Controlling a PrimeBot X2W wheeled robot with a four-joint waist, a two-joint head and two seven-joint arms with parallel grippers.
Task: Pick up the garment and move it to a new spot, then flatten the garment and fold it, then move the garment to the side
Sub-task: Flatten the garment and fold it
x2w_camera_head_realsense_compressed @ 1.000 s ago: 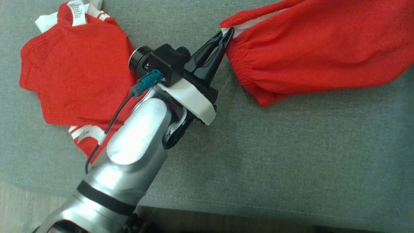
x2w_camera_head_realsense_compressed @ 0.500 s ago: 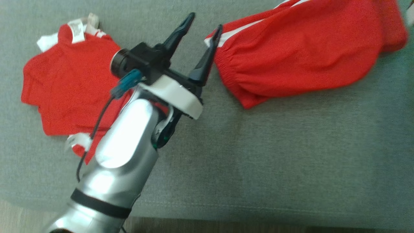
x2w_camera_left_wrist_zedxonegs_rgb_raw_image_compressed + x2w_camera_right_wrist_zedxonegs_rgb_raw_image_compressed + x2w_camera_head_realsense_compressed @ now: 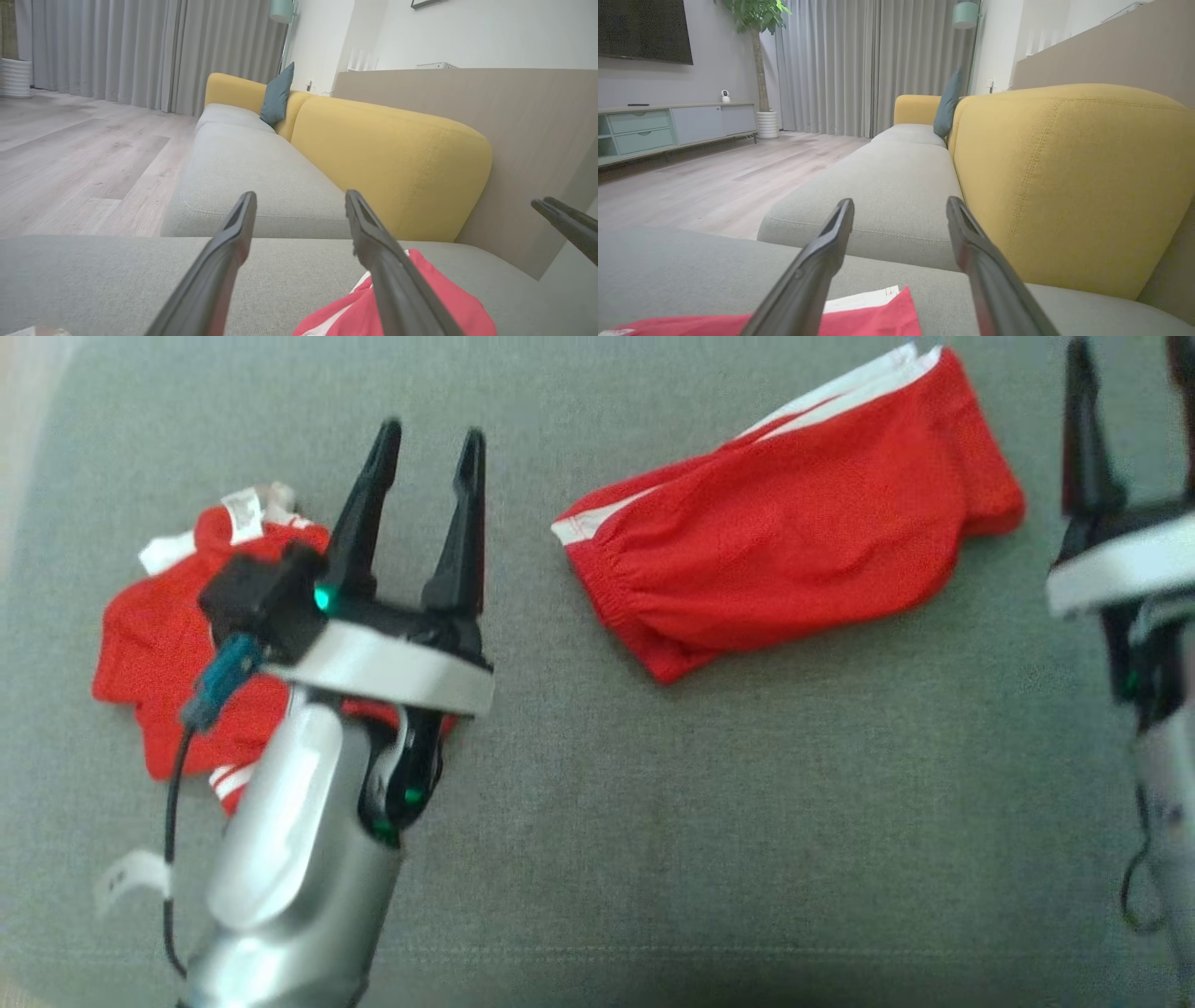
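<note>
The garment (image 3: 794,541), red shorts with white side stripes, lies folded on the grey sofa cushion (image 3: 747,821), right of centre in the head view. My left gripper (image 3: 434,431) is open, off to the garment's left and apart from it. At the right edge my right gripper (image 3: 1131,373) is open too, beside the garment's right end. In the left wrist view the left gripper (image 3: 299,200) holds nothing, with the garment (image 3: 434,298) low on the right. In the right wrist view the right gripper (image 3: 900,205) is empty above the garment's (image 3: 878,322) edge.
A second red garment (image 3: 159,653) with white trim lies crumpled at the left, partly under my left forearm. A yellow sofa back (image 3: 392,158) rises behind the cushion, with a teal pillow (image 3: 276,95) further along. Wooden floor (image 3: 714,186) lies beyond the seat.
Both grippers have opened: the left let go of the garment's corner and drew back to the left. The head camera shifted, bringing the right gripper into view. The garment now lies free.
</note>
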